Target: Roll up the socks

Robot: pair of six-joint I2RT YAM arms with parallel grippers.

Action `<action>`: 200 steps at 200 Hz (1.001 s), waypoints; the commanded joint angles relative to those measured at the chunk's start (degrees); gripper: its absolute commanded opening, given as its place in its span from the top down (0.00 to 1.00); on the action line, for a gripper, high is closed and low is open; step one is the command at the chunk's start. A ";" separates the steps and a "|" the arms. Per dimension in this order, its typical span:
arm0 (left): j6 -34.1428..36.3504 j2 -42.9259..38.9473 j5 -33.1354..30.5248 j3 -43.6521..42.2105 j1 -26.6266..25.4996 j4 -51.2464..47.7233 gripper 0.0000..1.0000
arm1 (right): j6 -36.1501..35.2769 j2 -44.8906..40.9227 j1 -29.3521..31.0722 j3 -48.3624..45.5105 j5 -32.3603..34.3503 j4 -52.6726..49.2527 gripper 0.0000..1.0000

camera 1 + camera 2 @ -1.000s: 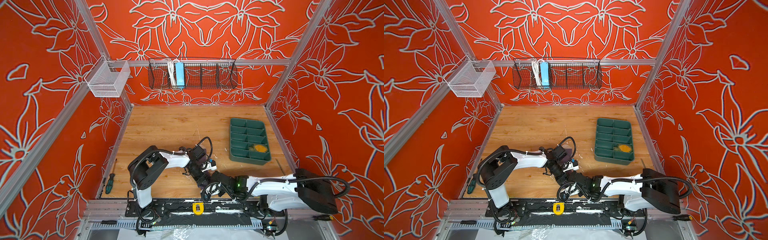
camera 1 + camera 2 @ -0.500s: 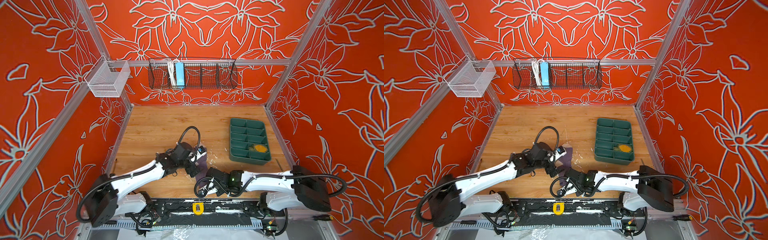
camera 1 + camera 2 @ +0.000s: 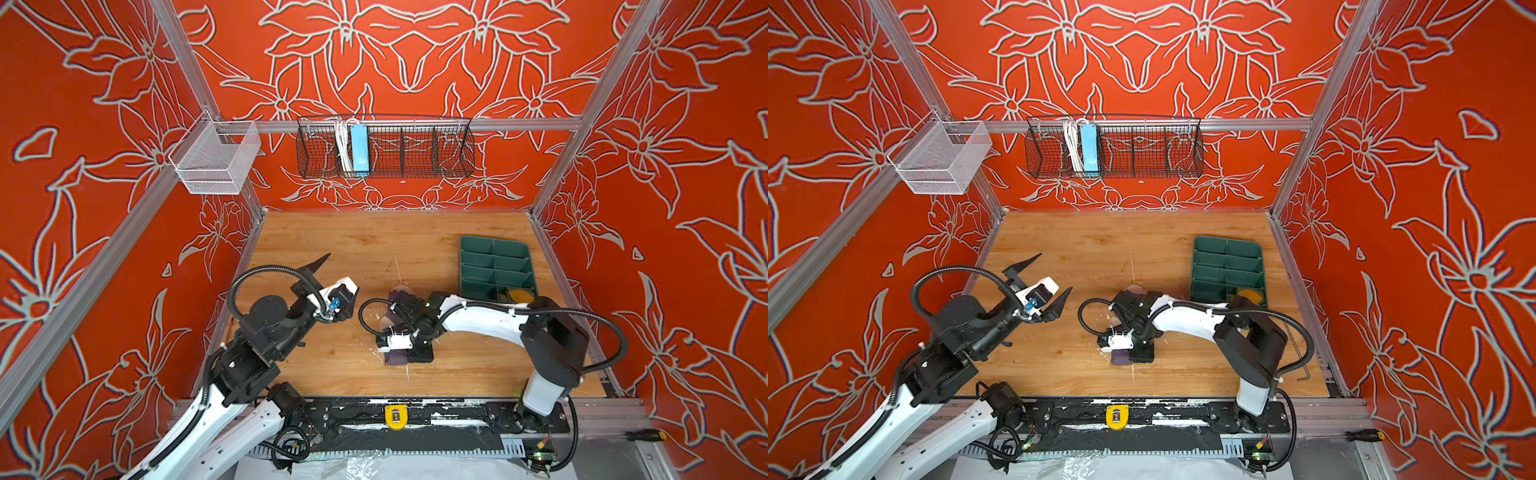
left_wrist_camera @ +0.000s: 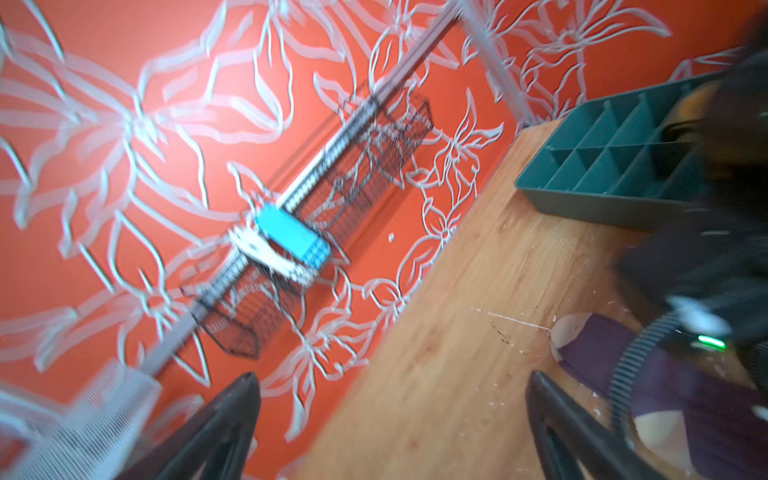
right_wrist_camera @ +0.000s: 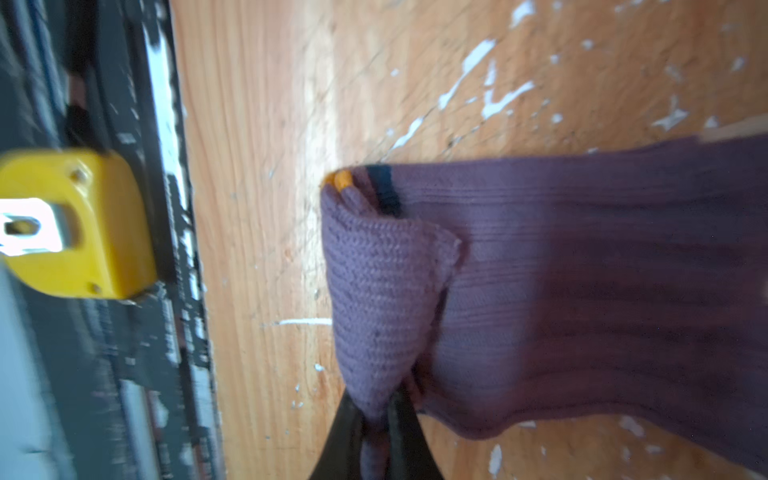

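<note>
While the right arm (image 3: pixel 478 320) reaches low over the bench (image 3: pixel 332 374), the right gripper (image 5: pixel 376 436) clamps the folded-over cuff of the purple sock (image 5: pixel 582 270) — the rest lies flat on the wood. Off to the left, the left gripper (image 3: pixel 1055 272) hangs raised and tilted — spread wide, empty.

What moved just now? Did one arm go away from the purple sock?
Yes. The left gripper, which was down by the purple sock in the middle, has swung back to the left side and now hangs open, holding nothing. The right gripper stayed shut on the sock's end, and the green tray did not move.
</note>
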 commanded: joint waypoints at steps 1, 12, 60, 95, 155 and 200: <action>12.91 -0.85 9.54 -0.21 0.16 -8.32 0.01 | 4.21 4.01 -2.33 5.03 -11.44 -9.04 1.00; 15.26 -0.09 12.28 -0.61 0.11 -10.42 0.00 | 4.01 5.32 -2.73 6.06 -12.63 -9.60 1.00; 23.84 7.60 3.43 -7.78 -9.79 -14.86 0.03 | 5.10 7.45 -4.07 6.43 -13.46 -7.45 1.00; 26.48 14.50 -10.03 -15.57 -23.36 -16.80 0.07 | 5.44 7.78 -4.74 5.51 -13.50 -5.55 1.00; 8.02 29.77 -11.12 -16.55 -32.75 -5.65 0.21 | 5.32 9.87 -5.80 5.56 -16.58 -4.94 1.00; -2.24 42.57 -18.40 -15.83 -32.87 -0.24 0.24 | 4.73 10.08 -5.81 6.26 -16.70 -5.18 1.00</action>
